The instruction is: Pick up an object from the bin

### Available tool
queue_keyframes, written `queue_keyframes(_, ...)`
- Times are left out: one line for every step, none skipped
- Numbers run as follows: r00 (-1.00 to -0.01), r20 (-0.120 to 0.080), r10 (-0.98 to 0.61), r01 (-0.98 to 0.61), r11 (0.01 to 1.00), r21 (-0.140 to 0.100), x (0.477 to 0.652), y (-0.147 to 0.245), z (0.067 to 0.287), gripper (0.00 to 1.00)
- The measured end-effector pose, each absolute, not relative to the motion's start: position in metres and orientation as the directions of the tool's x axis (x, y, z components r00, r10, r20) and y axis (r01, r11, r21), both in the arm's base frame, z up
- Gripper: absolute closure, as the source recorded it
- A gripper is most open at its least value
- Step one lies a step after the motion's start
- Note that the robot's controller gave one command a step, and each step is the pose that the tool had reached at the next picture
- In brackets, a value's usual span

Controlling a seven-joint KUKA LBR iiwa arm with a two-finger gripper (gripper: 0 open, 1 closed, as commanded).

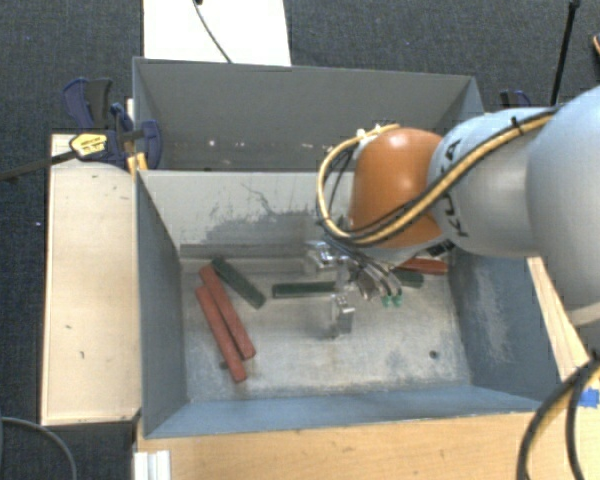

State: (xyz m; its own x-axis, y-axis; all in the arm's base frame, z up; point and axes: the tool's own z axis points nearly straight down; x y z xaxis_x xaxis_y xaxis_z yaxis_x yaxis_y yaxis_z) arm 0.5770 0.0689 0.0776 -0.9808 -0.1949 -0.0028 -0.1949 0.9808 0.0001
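Plainly, the gripper (342,313) sits low near the middle of the bin (310,118), just right of a thin dark green bar (298,290) that lies flat on the floor (380,358). Whether it is open or closed cannot be told, and it is not seen holding anything. That green bar is the nearest candidate, so the pick probably turns on it. To do it well, the gripper would likely need to shift left until centred over the bar. It should then turn to close across the narrow width rather than along the length, and go down square to the floor, since a flat, thin piece gives little height to catch. The floor is bare, scuffed grey metal, probably slick, so a glancing touch may push the bar away. Room is fair: a second green bar (238,283) and two red bars (223,320) lie farther left, apart from it, while the back wall stands near behind.
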Motion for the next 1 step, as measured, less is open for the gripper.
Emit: queue_keyframes(-0.981,-0.003,-0.196,-0.196,0.981,0.000,0.5771,0.0689,0.0777,1.00)
